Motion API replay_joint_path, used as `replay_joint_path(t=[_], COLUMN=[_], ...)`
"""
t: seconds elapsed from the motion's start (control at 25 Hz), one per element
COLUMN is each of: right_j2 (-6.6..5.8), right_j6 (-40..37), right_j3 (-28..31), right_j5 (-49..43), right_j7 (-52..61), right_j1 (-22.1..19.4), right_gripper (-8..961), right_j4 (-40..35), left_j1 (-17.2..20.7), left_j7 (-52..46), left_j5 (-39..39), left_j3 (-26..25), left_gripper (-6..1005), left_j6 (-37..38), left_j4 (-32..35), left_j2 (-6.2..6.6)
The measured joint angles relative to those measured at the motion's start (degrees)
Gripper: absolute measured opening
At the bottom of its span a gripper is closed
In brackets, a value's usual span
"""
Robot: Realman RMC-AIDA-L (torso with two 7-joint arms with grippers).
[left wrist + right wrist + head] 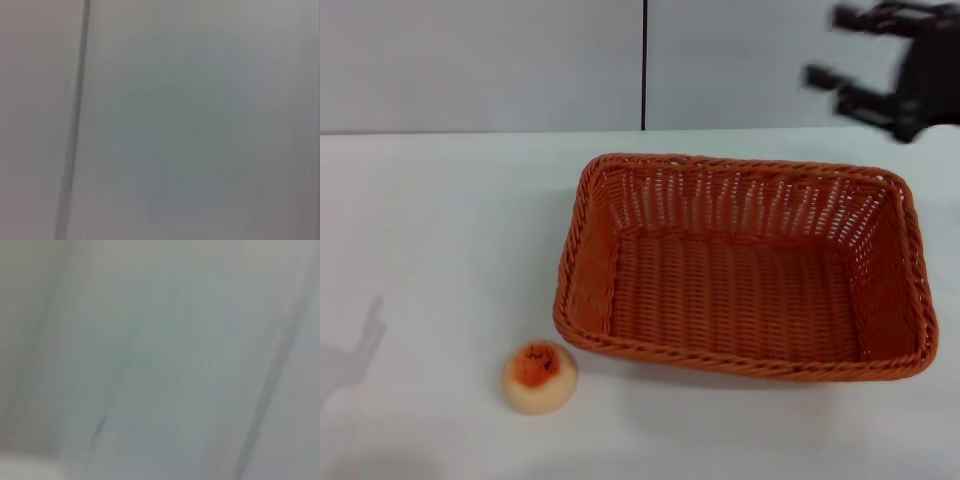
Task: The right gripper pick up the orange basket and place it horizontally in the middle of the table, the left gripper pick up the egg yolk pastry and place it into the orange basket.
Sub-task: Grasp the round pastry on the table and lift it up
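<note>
The orange basket (745,265) lies on the white table (440,230), its long side running across the head view, right of the middle. It holds nothing. The egg yolk pastry (539,376) sits on the table just off the basket's near left corner, apart from it. My right gripper (825,47) hangs in the air at the upper right, above and behind the basket's far right corner, open with nothing between its fingers. My left gripper is out of view. Both wrist views show only a blurred grey surface.
A grey wall with a dark vertical seam (644,65) stands behind the table. A faint shadow (350,355) falls on the tabletop at the left edge.
</note>
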Motion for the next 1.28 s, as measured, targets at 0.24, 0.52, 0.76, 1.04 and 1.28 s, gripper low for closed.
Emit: replay_joint_path(t=[0.24,0.52,0.76,1.04,1.28], right_j2=[0.10,-0.29,-0.28,-0.25,-0.32], right_j6=[5.6,11.6,12.1,11.9,11.7], right_j3=[4.2,17.9,21.5,21.2,21.2], right_j5=[18.1,23.6,21.4,21.1,19.4], right_j7=[-3.2,-5.5,-4.9,-3.8,-3.1], right_j1=[-10.9,-14.2,-15.1,-14.5,-12.0], right_gripper=[558,558,558,558,558], right_j4=[6.7,23.5,25.3,25.4,26.2], left_j1=[-4.3,-7.7,-10.7,-11.3,-10.9], left_j7=[-16.8,-27.2,-23.5,-23.4,-19.5], left_j5=[0.1,0.1,0.1,0.1,0.1], left_j3=[13.0,29.8,39.5,43.7,43.9], left_gripper=[721,718,716,713,711], left_j6=[4.4,2.2,-6.1,-8.1,-11.5], left_j4=[15.3,24.2,18.5,16.6,13.8], left_j2=[-0.01,-0.38,-0.59,-0.60,-0.69])
